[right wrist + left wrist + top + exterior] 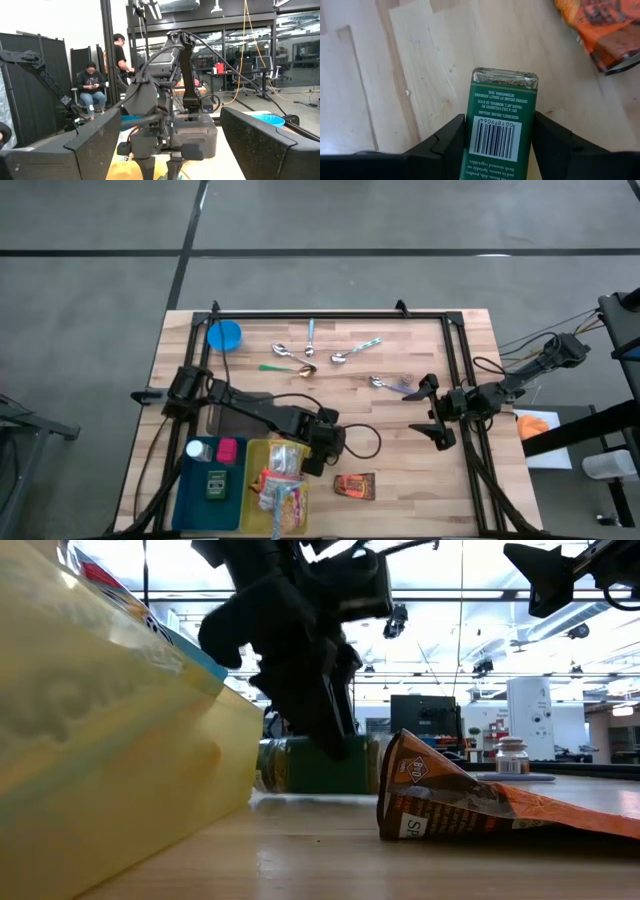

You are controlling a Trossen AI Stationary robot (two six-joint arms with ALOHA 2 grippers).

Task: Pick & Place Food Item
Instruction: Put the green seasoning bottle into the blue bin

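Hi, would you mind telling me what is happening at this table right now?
The left end effector is shut on a green spice jar, low over the table beside the yellow bin and an orange snack packet. The right end effector waits open near the table's right side.

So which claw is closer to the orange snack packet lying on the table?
Left. The left claw, gripping a green spice jar, sits right beside the orange snack packet. The right claw waits open, farther off toward the table's right side.
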